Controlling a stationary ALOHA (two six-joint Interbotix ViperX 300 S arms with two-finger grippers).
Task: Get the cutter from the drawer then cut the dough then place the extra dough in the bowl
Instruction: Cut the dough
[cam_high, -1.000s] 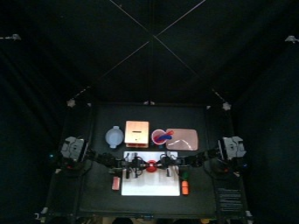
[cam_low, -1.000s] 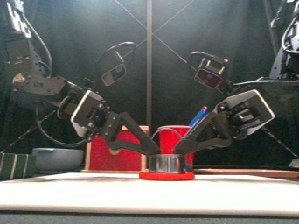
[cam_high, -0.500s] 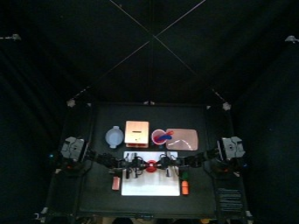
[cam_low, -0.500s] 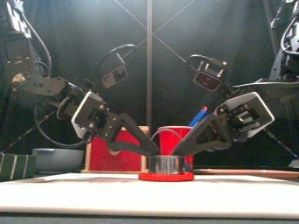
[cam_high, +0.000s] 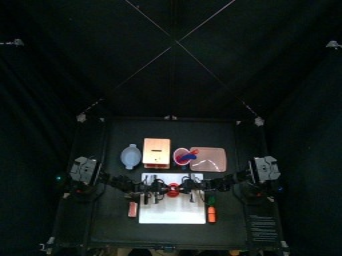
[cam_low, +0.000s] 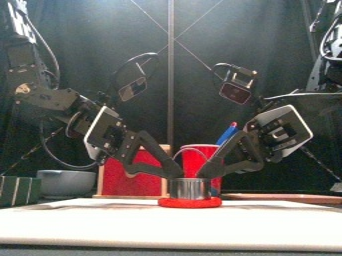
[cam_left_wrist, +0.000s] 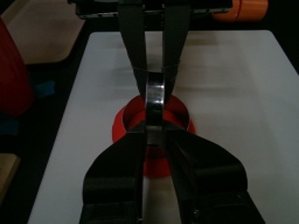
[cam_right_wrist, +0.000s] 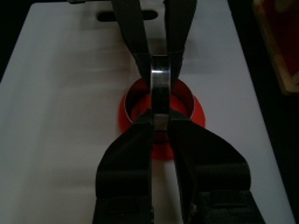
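Observation:
A round metal cutter (cam_low: 193, 188) stands on a flat red dough disc (cam_low: 191, 201) on the white cutting board (cam_low: 80, 220). My left gripper (cam_low: 171, 178) reaches down to it from the left and my right gripper (cam_low: 214, 178) from the right. Each is shut on its side of the cutter. In the left wrist view my jaws pinch the cutter (cam_left_wrist: 155, 87) over the dough (cam_left_wrist: 128, 122). The right wrist view shows the same grip on the cutter (cam_right_wrist: 162, 70) above the dough (cam_right_wrist: 190, 114).
Behind the board stand a blue-grey bowl (cam_high: 130, 155), a wooden box (cam_high: 158, 151) with a red drawer front (cam_low: 131, 170), and a pink tray (cam_high: 211, 160) beside a red cup (cam_low: 198, 158) with toy knives. An orange toy lies at the board's right side, a pink-red block at its left.

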